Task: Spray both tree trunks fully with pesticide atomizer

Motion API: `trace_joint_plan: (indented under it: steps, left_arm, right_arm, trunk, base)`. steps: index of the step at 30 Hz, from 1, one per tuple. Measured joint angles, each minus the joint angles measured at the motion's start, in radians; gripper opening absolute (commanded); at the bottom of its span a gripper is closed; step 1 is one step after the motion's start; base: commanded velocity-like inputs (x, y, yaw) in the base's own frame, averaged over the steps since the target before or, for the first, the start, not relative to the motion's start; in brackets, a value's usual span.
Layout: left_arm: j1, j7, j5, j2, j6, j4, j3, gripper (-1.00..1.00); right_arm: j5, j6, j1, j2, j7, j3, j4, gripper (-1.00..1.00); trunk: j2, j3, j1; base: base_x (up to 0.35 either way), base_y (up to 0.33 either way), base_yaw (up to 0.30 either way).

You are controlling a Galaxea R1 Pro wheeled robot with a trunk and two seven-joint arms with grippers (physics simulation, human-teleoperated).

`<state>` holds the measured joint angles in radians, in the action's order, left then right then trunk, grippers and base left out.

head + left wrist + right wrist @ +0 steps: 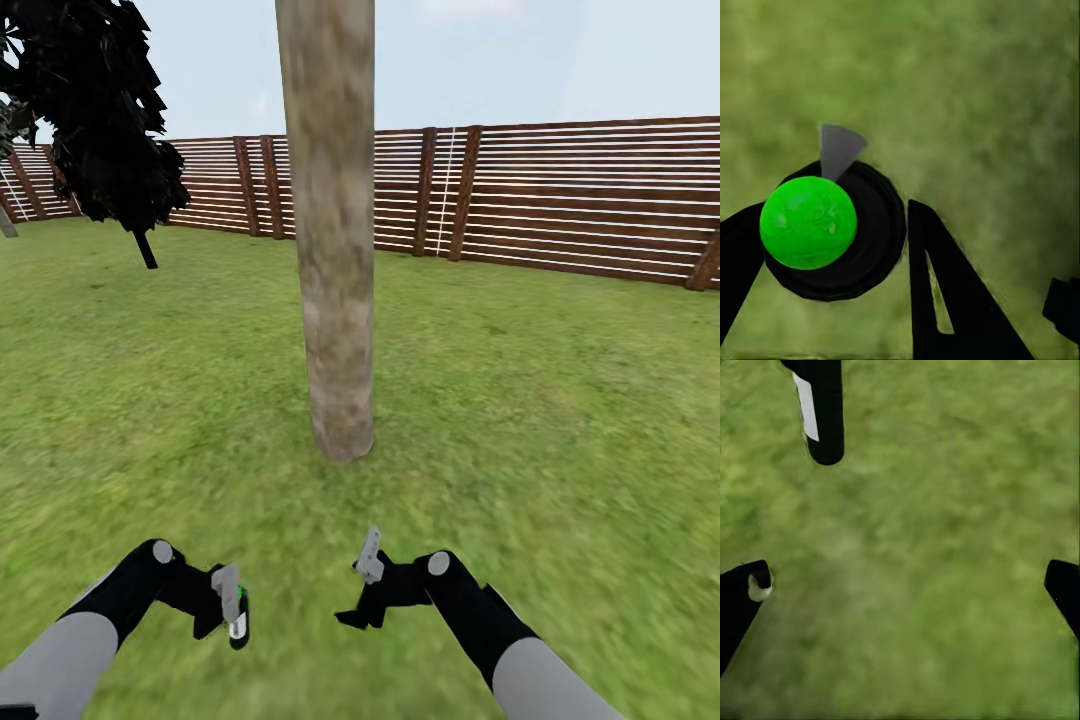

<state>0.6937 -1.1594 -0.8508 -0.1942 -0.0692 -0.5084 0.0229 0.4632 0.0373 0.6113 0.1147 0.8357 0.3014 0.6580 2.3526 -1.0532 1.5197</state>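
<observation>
One tree trunk (335, 250) straight ahead on the grass (560, 400), upright, a little nearer the right gripper (362, 590), fingers spread, empty. Left gripper (228, 610) clamped around the pesticide atomizer (825, 229), green cap up; nozzle heading hard to tell.

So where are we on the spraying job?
Pickup looks done: the left tool is shut on the sprayer. The robot faces one tree trunk, whose bark shows no visible coating. Spraying this trunk and the second tree remains. The right tool is open.
</observation>
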Motion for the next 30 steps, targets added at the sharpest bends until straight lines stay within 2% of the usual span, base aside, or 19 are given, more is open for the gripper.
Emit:
trace_joint_plan:
  steps: [2, 3, 5, 6, 7, 9, 12, 13, 14, 18, 20, 22, 24, 28, 30]
  left_arm:
    - [-0.001, 0.08, 0.021, -0.009, 0.0, 0.003, 0.043, -1.0]
    - [-0.001, 0.161, 0.039, -0.007, 0.001, 0.01, 0.09, -1.0]
    - [-0.002, 0.373, 0.086, 0.008, 0.002, 0.057, 0.189, -1.0]
    - [-0.003, 0.448, 0.108, 0.018, 0.001, 0.081, 0.219, -1.0]
    - [-0.003, 0.604, 0.16, 0.04, -0.001, 0.135, 0.265, -1.0]
    - [-0.003, 0.851, 0.227, 0.075, -0.006, 0.219, 0.293, -1.0]
    - [-0.004, 1.037, 0.27, 0.122, -0.02, 0.28, 0.303, -1.0]
    - [-0.019, 1.107, 0.323, 0.139, -0.038, 0.32, 0.309, -1.0]
    - [-0.036, 1.11, 0.361, 0.144, -0.056, 0.338, 0.307, -1.0]
    - [-0.065, 1.117, 0.369, 0.148, -0.115, 0.341, 0.307, -1.0]
    - [-0.067, 1.123, 0.371, 0.148, -0.117, 0.339, 0.31, -1.0]
    - [-0.068, 1.126, 0.375, 0.149, -0.116, 0.338, 0.312, -1.0]
    - [-0.068, 1.127, 0.384, 0.15, -0.104, 0.338, 0.315, -1.0]
    - [-0.069, 1.128, 0.403, 0.149, -0.018, 0.329, 0.317, -1.0]
    - [-0.069, 1.129, 0.408, 0.15, -0.001, 0.328, 0.317, -1.0]
  right_arm:
    - [-0.001, -0.002, 0.0, -0.007, -0.013, -0.003, -0.009, 1.0]
    - [-0.001, -0.003, -0.001, -0.022, -0.045, -0.006, -0.026, 1.0]
    - [-0.011, -0.014, -0.001, -0.057, -0.202, -0.008, -0.1, 1.0]
    - [-0.021, -0.028, -0.001, -0.065, -0.275, -0.01, -0.136, 1.0]
    - [-0.053, -0.093, -0.002, -0.071, -0.442, -0.019, -0.224, 1.0]
    - [-0.133, -0.266, -0.002, -0.072, -0.748, -0.022, -0.384, 1.0]
    - [-0.239, -0.438, -0.002, -0.075, -1.005, -0.034, -0.522, 1.0]
    - [-0.324, -0.593, -0.03, -0.094, -1.1, -0.041, -0.59, 1.0]
    - [-0.349, -0.641, -0.066, -0.114, -1.12, -0.039, -0.611, 1.0]
    - [-0.356, -0.652, -0.088, -0.133, -1.124, -0.044, -0.613, 1.0]
    - [-0.387, -0.652, -0.091, -0.134, -1.124, -0.081, -0.615, 1.0]
    - [-0.446, -0.651, -0.096, -0.135, -1.127, -0.121, -0.615, 1.0]
    - [-0.5, -0.65, -0.099, -0.135, -1.13, -0.137, -0.614, 1.0]
    - [-0.518, -0.649, -0.099, -0.134, -1.126, -0.14, -0.613, 1.0]
    - [-0.52, -0.649, -0.1, -0.137, -1.127, -0.141, -0.613, 1.0]
  trunk:
    - [0.0, 0.0, 0.0]
    - [0.0, 0.0, 0.0]
    - [0.0, 0.0, 0.0]
    - [0.0, 0.0, 0.0]
    - [0.0, 0.0, 0.0]
    - [0.0, 0.0, 0.0]
    - [0.0, 0.0, 0.0]
    - [0.0, 0.0, 0.0]
    - [0.0, 0.0, 0.0]
    - [0.0, 0.0, 0.0]
    - [0.0, 0.0, -0.001]
    - [0.0, 0.0, -0.001]
    - [0.0, 0.0, -0.001]
    - [0.0, 0.0, -0.001]
    - [0.0, 0.0, -0.001]
  base:
    - [0.0, 0.0, 0.0]
    - [0.0, 0.0, 0.0]
    - [0.0, 0.0, 0.0]
    - [0.0, 0.0, 0.0]
    - [0.0, 0.0, 0.0]
    - [0.0, 0.0, 0.0]
    - [0.0, 0.0, 0.0]
    - [0.0, 0.0, 0.0]
    - [0.007, 0.0, 0.0]
    - [0.186, 0.0, 0.0]
    - [0.315, 0.0, 0.0]
    - [0.33, -0.021, 0.0]
    - [0.335, -0.066, 0.0]
    - [0.336, -0.094, 0.0]
    - [0.336, -0.109, -0.005]
